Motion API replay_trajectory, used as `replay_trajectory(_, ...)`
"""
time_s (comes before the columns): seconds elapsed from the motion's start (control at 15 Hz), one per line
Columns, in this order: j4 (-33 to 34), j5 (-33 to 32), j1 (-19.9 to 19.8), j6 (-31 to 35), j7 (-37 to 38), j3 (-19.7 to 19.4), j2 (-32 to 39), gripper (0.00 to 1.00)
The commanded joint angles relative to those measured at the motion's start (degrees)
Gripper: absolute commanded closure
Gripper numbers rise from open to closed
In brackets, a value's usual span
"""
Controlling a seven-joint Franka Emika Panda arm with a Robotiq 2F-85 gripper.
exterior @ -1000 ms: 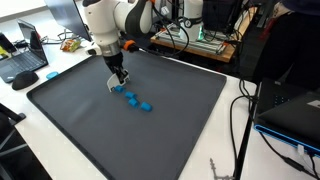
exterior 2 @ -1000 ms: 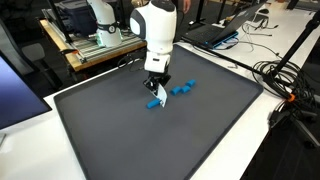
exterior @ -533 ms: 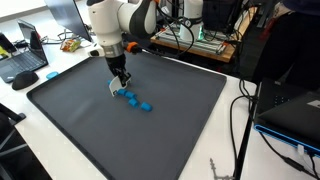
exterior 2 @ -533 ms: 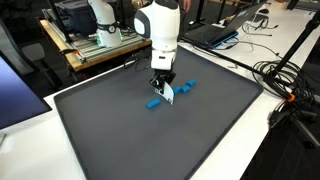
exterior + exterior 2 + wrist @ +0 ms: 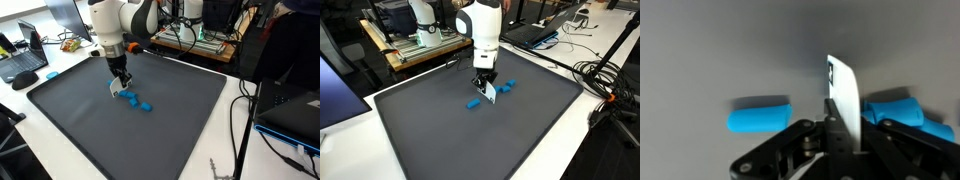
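Note:
My gripper (image 5: 120, 82) (image 5: 483, 85) is shut on a thin white card (image 5: 843, 92), held upright with its edge down near the dark grey mat (image 5: 90, 130). The card also shows in both exterior views (image 5: 113, 88) (image 5: 490, 94). Several small blue blocks lie in a loose row on the mat. In the wrist view the card stands between one blue block (image 5: 758, 115) on the left and another (image 5: 895, 112) on the right. In an exterior view one block (image 5: 473, 102) lies apart from the blocks (image 5: 506, 86) beyond the gripper.
The mat covers a white table (image 5: 60, 62). A laptop (image 5: 25, 60) and cables sit at one end. A bench with electronics (image 5: 200, 40) stands behind. Cables (image 5: 605, 80) lie beside the mat, and another robot base (image 5: 425, 25) stands behind it.
The gripper with the card has shifted along the row of blue blocks, from beside the end block to between it and the others. The end block now lies apart.

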Motion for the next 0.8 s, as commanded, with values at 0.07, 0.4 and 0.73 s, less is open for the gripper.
replay_trajectory(0.07, -3.9, 0.6, 0.4, -1.0, 1.1, -1.6, -5.0, 0.99)
replay_trajectory(0.4, -8.8, -0.2, 1.3, -2.8, 2.2, -2.4, -13.9, 0.99)
replay_trajectory(0.73, -11.2, -2.7, 2.9, -9.0, 3.0, -2.1, -22.8, 0.99)
